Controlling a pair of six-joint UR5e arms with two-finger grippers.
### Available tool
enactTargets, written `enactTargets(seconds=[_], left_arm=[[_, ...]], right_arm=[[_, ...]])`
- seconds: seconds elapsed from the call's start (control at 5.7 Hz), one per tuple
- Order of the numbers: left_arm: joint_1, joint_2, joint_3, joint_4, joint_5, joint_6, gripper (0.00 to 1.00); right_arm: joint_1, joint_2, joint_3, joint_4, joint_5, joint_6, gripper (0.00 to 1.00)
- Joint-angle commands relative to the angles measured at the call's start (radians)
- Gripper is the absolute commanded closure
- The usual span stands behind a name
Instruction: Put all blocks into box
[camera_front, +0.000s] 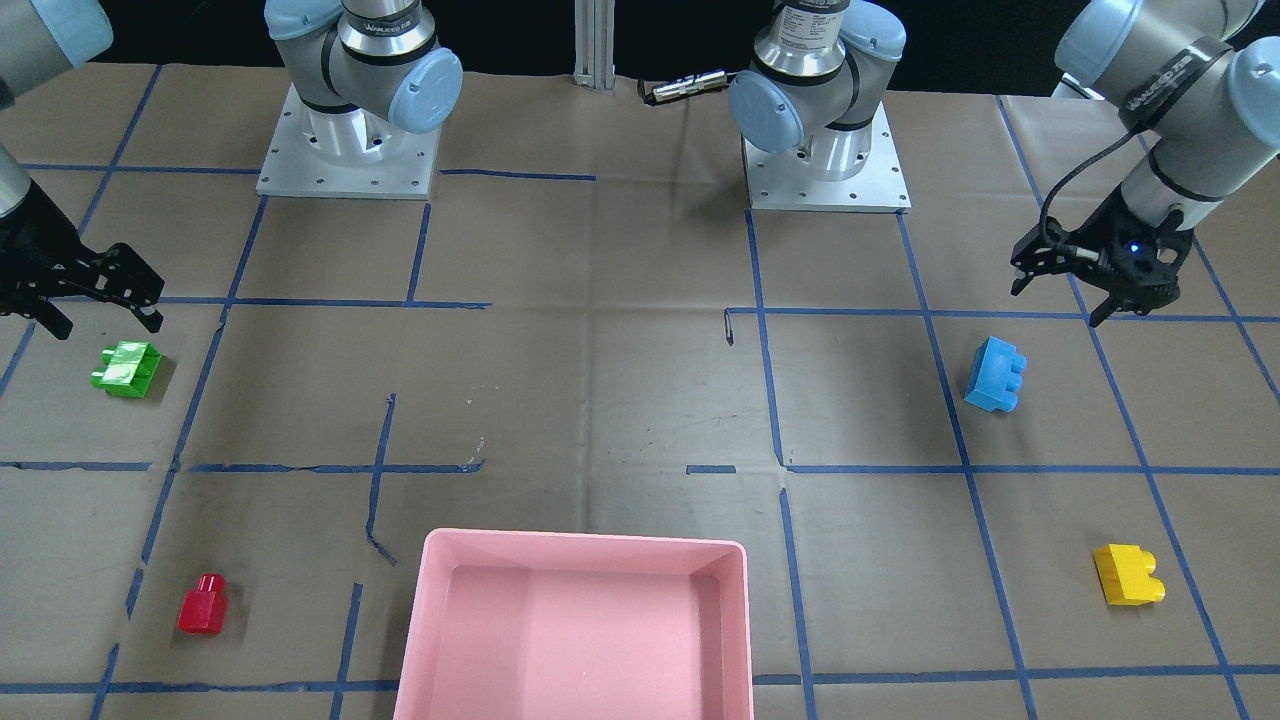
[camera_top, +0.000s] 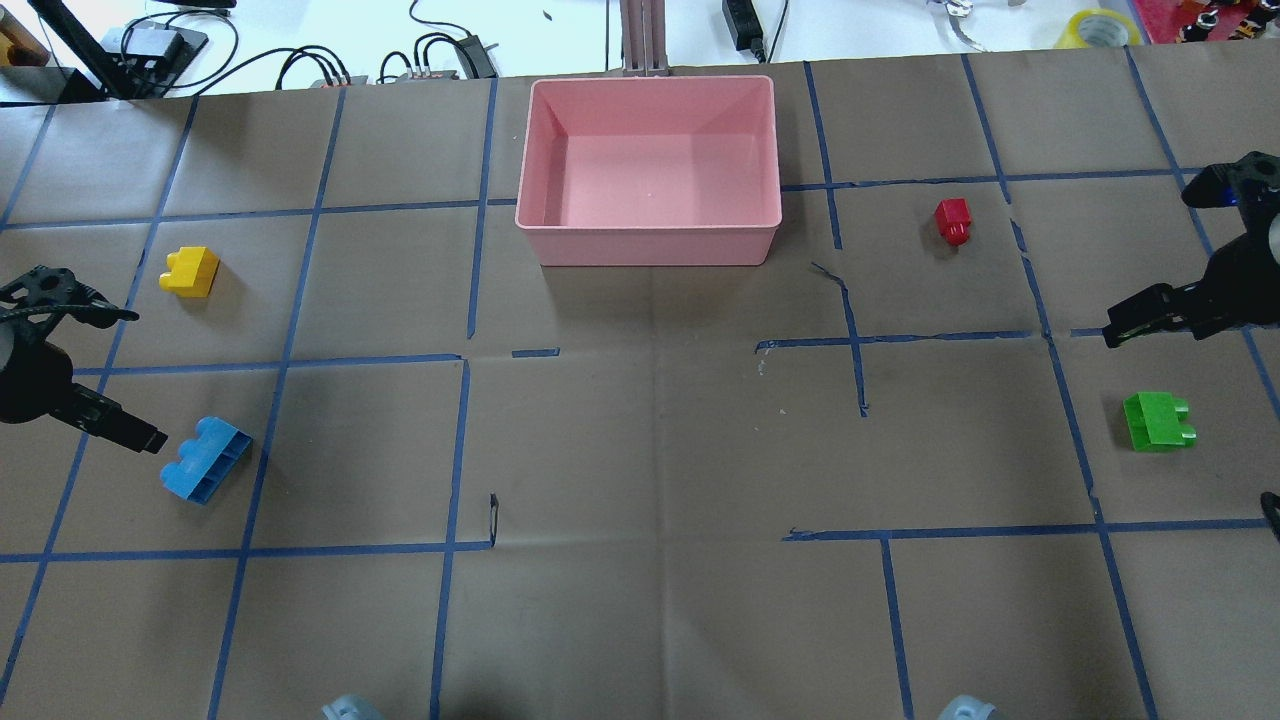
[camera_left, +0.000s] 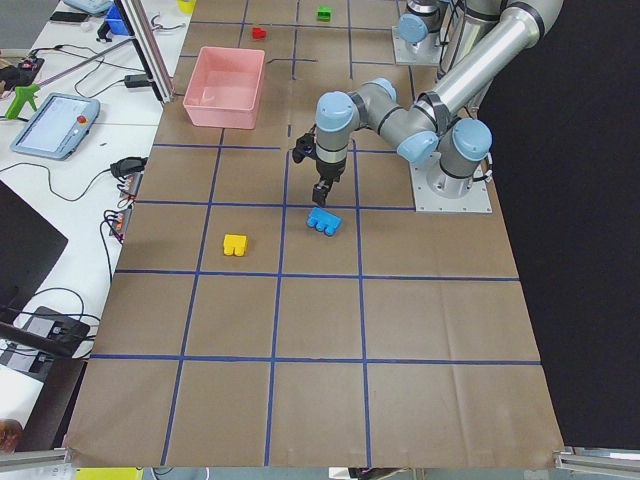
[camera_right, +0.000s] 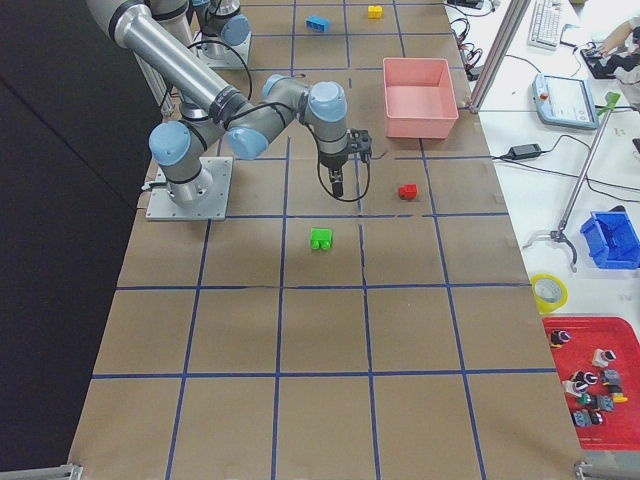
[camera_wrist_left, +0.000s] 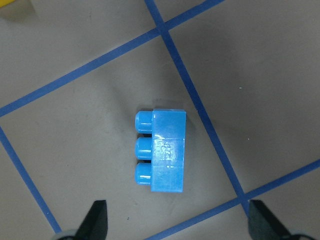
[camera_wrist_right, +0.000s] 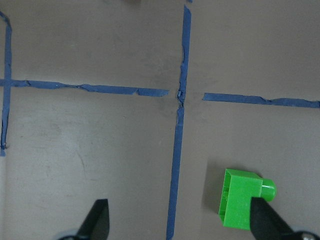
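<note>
Nearest to the robot, on the left side, the light blue block (camera_top: 205, 460) lies on its side on the table (camera_top: 650, 450). The left gripper (camera_wrist_left: 177, 205) hangs above the table close by its left, with the jaws spread wide and holding nothing. On the right side the green block (camera_top: 1157, 421) also lies on its side. The right gripper (camera_wrist_right: 178, 202) is a little farther than it, also wide apart and empty. Farther away, the yellow block (camera_top: 189, 271) sits on the left and the small red block (camera_top: 953, 221) on the right. At the far edge, in the middle, stands the pink box (camera_top: 650, 243). All four blocks are outside it.
</note>
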Motion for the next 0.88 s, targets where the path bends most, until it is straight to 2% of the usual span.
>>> enactTargets(seconds=[0.0,0.35,0.53,0.7], left_arm=[[0.000,-0.081,-0.047,0.144,-0.029,-0.025,0.01],[0.000,-0.170,-0.090,0.299,-0.029,-0.025,0.01],[0.000,-0.184,-0.134,0.370,-0.029,-0.019,0.01],[0.000,-0.183,-0.142,0.372,-0.029,-0.007,0.01]], right_arm=[[-0.093,0.093,0.026,-0.133,0.010,-0.042,0.01],[-0.117,0.147,0.032,-0.150,0.012,-0.042,0.01],[-0.119,0.185,0.046,-0.196,0.010,-0.042,0.01],[-0.128,0.199,0.064,-0.225,0.010,-0.044,0.01]])
